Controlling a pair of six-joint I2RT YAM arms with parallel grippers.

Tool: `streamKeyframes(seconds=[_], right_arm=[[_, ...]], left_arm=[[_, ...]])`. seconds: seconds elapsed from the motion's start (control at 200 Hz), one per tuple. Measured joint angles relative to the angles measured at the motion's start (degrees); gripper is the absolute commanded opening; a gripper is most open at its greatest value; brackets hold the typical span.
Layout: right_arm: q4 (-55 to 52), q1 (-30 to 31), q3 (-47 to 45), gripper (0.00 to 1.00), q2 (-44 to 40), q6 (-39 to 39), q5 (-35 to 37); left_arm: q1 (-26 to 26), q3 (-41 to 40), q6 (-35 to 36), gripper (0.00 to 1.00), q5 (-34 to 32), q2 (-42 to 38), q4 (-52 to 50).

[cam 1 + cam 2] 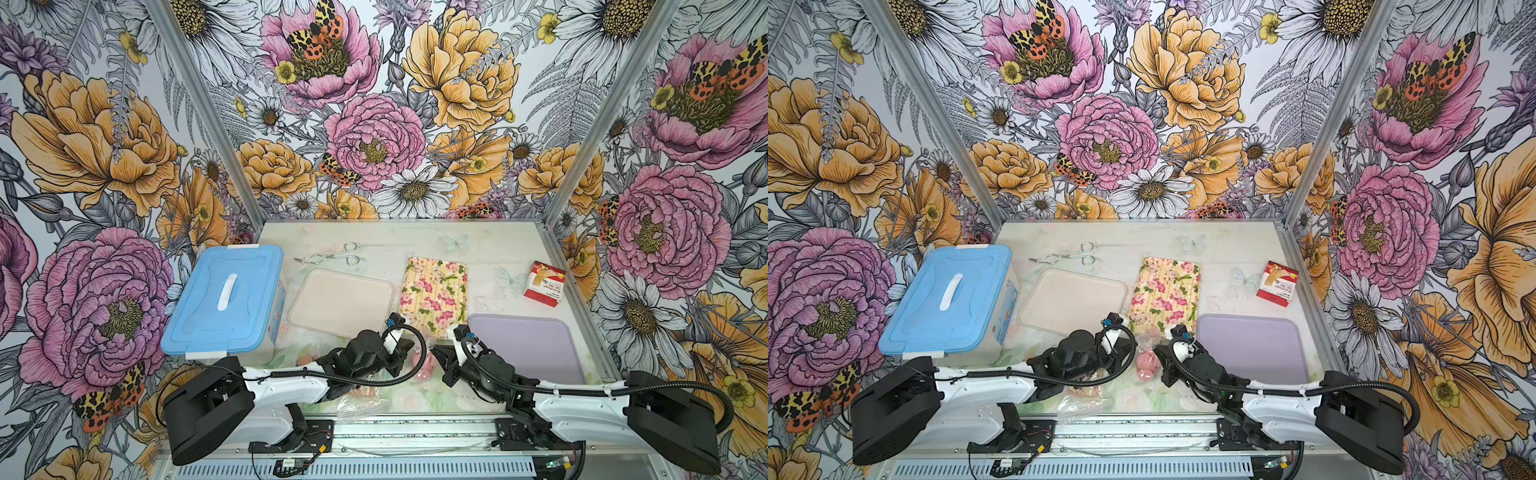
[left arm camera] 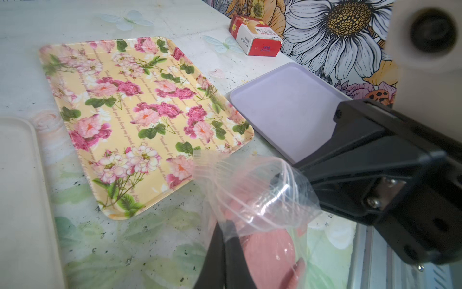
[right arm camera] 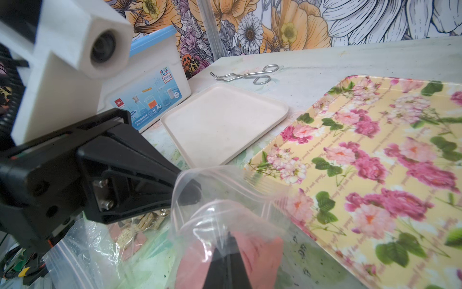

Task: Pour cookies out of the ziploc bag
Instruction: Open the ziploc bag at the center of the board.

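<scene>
A: How are the fingers [image 2: 212, 257] found?

B: Both pairs are pressed together on clear plastic. The left gripper [image 2: 225, 240] is clamped on one lip of the bag [image 2: 262, 200], and the right gripper [image 3: 226, 247] on the opposite lip. Nothing else is gripped.

A: What is counted, from the largest down?

B: One box [image 1: 224, 299] with a blue lid is seen at the left side of the table [image 1: 478, 249]. Three trays are laid out: a lilac tray [image 1: 528, 345] at the right, a beige tray [image 1: 340, 303] beside the box, and a floral tray [image 1: 434, 295] between them. Two bags are made out: the held one, and a second bag [image 3: 82, 250] lying flat under the left arm, with beige cookies [image 3: 147, 220] inside. One carton [image 1: 544, 284] and one pair of tongs [image 1: 332, 257] are set toward the far edge. In the held bag at least two pink cookies [image 2: 272, 250] are seen; an exact count cannot be given.

A: Which way is the bag pointed?

B: It is held between the two grippers, just beside the floral tray's near corner. Its mouth is raised and turned toward that tray. Its long axis is tilted from there down toward the near edge, and the pink cookies are gathered at the low end.

A: What writing can be read?

B: "deli" is printed on the box label, beside Chinese characters. "HYNAUT" is read on the red carton. Cursive on the floral tray is read as "Thank you for".
</scene>
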Motion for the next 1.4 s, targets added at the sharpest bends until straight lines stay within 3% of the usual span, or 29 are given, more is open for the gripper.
streamKeyframes(seconds=[0.335,0.941,1.026,1.126,1.251,1.401], right_arm=[[9.9,2.23,-1.31,0.0,3.8,4.07,3.32],[8.22,4.72,1.86,0.0,4.44,9.7,11.15],[8.5,4.66,1.84,0.3,4.81,8.74,12.94],[4.33,2.8,1.57,0.49,3.91,7.28,17.51],[-3.08,2.36,1.66,0.59,-1.75,5.4,20.39],[-13.18,1.99,2.01,0.62,-13.73,4.31,21.9]], left_arm=[[0.0,-4.68,-0.83,0.0,0.76,-7.04,3.39],[-1.81,-5.99,-1.07,0.0,-7.1,-14.49,-0.11],[-1.77,-4.13,-0.72,0.0,-9.01,-13.2,-1.6],[-0.22,-1.9,-0.55,0.0,-12.63,-11.85,-3.02],[1.22,0.9,0.5,0.0,-15.08,-9.92,-4.57],[3.58,4.79,1.62,0.0,-15.52,-5.81,-4.9]])
